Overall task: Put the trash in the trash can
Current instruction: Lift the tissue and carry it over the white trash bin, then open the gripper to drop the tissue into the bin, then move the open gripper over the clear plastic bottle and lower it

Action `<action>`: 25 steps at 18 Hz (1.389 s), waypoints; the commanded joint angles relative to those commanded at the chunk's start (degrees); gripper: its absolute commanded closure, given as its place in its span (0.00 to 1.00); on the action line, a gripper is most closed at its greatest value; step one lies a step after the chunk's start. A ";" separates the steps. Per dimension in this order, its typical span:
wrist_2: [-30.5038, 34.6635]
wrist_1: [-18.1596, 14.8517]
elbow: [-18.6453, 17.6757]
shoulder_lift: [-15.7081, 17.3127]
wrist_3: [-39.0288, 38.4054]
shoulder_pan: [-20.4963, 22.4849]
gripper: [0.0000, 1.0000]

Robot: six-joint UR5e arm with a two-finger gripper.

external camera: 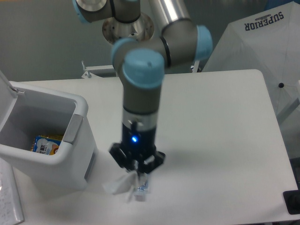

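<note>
My gripper [137, 173] hangs above the table's front, shut on a crumpled white paper wad [121, 185] that dangles below and to the left of its fingers. The flattened clear bluish bottle [142, 187] lies on the table right beneath; only its capped near end shows past the gripper and wrist. The white trash can [78, 110] stands at the left with its lid swung open, its near right wall about a hand's width left of the wad.
A yellow and blue packet [45, 144] lies inside the can. An open white umbrella [262, 51] leans at the back right. The robot's base column [127, 51] stands behind the table. A dark object [293, 201] sits at the lower right corner.
</note>
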 joint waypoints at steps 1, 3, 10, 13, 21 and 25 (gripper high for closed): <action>-1.14 0.00 -0.09 1.14 -0.62 -0.09 1.00; -3.26 0.00 -0.18 2.73 -1.41 -0.70 1.00; -9.32 0.00 -4.82 8.79 -3.17 -3.51 1.00; -11.08 0.09 -8.17 10.55 -3.35 -4.92 0.76; -13.11 0.09 -9.84 10.65 -3.43 -5.36 0.00; -13.11 0.26 -9.58 10.38 -3.96 -4.49 0.00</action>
